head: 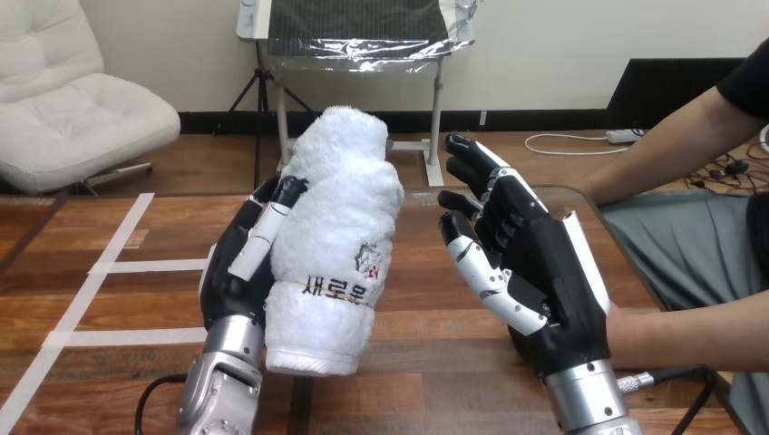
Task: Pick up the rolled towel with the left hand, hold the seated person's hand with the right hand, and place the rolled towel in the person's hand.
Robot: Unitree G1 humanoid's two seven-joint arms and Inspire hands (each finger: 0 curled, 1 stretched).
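My left hand (230, 272) is shut on the white rolled towel (340, 227) and holds it upright above the table, thumb across its left side. The towel has dark print and a small emblem on its lower half. My right hand (544, 281) stands open just right of the towel, palm facing it, fingers loosely bent and pointing up and left. A gap separates it from the towel. The person's forearm (694, 335) comes in from the lower right and ends behind my right palm. The person's hand is hidden there, so contact cannot be told.
The wooden table (426, 381) carries white tape strips (118, 265) at its left. The person's other arm (671, 145) reaches in from the upper right above the table's far right corner.
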